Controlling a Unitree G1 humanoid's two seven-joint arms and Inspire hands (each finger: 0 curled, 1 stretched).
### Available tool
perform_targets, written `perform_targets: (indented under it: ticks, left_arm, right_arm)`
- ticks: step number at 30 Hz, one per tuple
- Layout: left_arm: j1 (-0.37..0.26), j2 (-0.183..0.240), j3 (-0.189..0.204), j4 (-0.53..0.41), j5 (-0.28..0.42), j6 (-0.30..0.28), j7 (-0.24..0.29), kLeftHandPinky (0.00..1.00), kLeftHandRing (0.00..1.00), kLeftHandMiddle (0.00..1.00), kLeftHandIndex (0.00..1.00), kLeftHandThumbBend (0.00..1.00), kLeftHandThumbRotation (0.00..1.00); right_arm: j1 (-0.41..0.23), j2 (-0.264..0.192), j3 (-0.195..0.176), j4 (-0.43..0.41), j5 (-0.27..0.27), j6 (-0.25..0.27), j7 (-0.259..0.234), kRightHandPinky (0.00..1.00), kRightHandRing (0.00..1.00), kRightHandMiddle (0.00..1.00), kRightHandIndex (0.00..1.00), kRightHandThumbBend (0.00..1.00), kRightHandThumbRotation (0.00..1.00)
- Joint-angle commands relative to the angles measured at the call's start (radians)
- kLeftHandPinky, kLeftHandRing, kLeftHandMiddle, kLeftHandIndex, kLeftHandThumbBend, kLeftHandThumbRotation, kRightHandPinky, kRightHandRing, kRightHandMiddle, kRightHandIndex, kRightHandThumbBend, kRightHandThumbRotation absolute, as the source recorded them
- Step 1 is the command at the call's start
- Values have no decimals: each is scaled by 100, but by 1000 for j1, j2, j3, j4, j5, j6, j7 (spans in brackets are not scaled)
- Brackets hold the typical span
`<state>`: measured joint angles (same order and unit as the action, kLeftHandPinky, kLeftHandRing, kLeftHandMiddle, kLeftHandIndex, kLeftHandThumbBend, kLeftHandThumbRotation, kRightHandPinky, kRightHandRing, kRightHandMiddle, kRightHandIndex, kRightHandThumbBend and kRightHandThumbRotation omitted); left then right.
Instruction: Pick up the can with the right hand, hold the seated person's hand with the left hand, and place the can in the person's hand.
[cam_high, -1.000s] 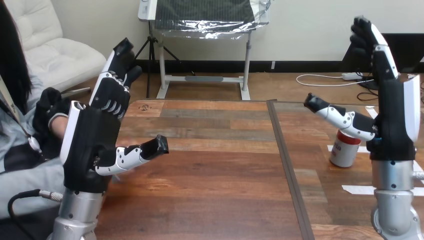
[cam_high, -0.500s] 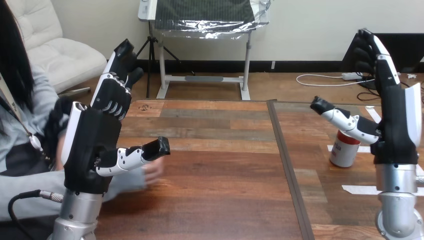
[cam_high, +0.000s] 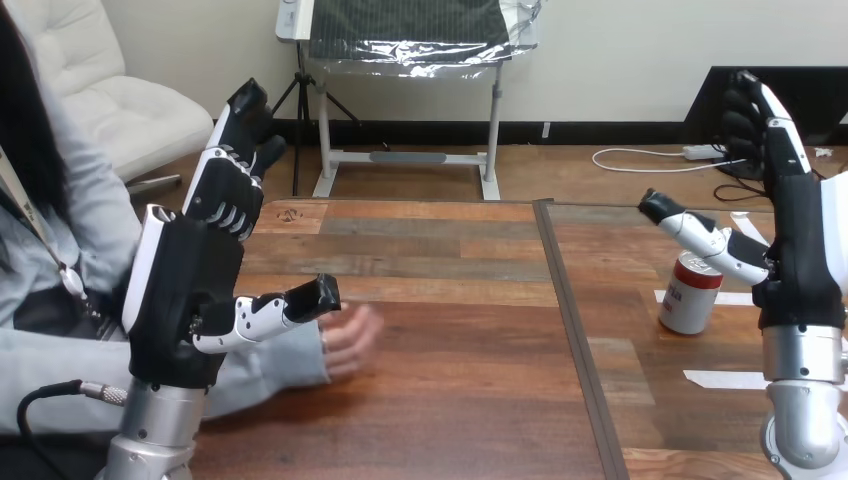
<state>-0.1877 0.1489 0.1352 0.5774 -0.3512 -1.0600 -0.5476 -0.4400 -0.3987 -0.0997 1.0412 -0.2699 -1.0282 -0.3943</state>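
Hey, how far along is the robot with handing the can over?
Nothing is finished yet. The can stands on the table, with the open right hand near it, not gripping. The person's hand rests by the open left hand, unheld. Remaining: grasp, hold, place.

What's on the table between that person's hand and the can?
In the head view, only bare table, crossed by a dark seam, lies between the person's hand and the can.
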Motion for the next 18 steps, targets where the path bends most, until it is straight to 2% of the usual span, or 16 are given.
perform_targets:
  ticks: [1,7,11,18]
  left_arm:
    - [-28,8,-2,-10,-11,3,-11,96,100,100,97,100,43]
    - [-35,5,3,6,-11,-10,-17,98,100,100,97,100,42]
    - [-30,3,7,4,1,-11,-5,97,100,100,96,100,43]
    - [-29,8,7,7,-17,-9,-19,97,100,100,97,100,42]
  right_arm:
    - [-106,-16,-12,38,34,0,33,84,86,88,91,100,52]
    - [-116,-22,-7,67,37,40,44,86,88,89,92,100,52]
    - [-124,-21,-11,97,56,43,74,87,88,89,92,100,51]
    - [-132,-22,-5,125,50,80,75,86,88,89,92,100,51]
